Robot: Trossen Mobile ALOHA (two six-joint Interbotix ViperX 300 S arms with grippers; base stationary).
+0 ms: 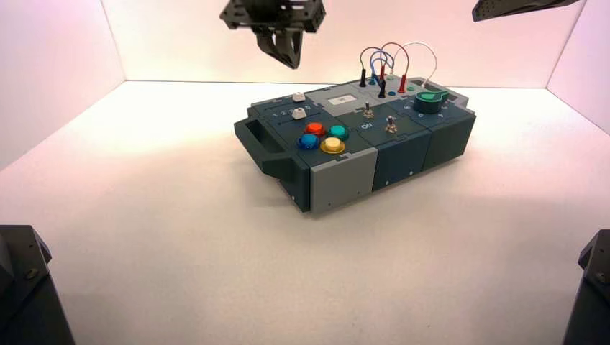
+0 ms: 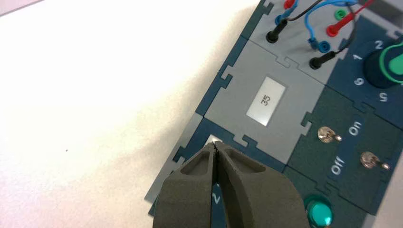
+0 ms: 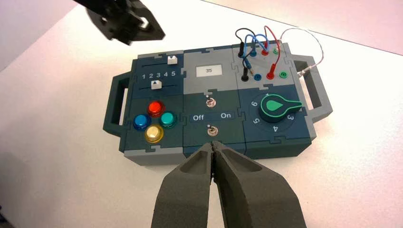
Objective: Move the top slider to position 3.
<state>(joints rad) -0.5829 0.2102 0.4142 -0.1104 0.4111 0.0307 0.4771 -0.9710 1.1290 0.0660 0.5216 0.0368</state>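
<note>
The top slider (image 1: 298,96) is a small white knob on the track along the far rim of the box's dark panel. The right wrist view shows this knob (image 3: 172,59) above the printed 5, two digits away from position 3 (image 3: 158,75). My left gripper (image 1: 290,62) hangs shut in the air above and behind that corner of the box. In the left wrist view its closed tips (image 2: 216,145) sit just over the white knob (image 2: 215,139), which peeks out past them. My right gripper (image 3: 214,145) is shut and empty, held back from the box's near side.
A second white slider (image 3: 155,84) runs above four coloured buttons (image 3: 153,118). The display (image 3: 208,70) reads 35. Two toggle switches (image 3: 209,102), a green knob (image 3: 278,106) and looped wires (image 1: 392,61) fill the rest of the box. A handle (image 1: 262,142) juts out.
</note>
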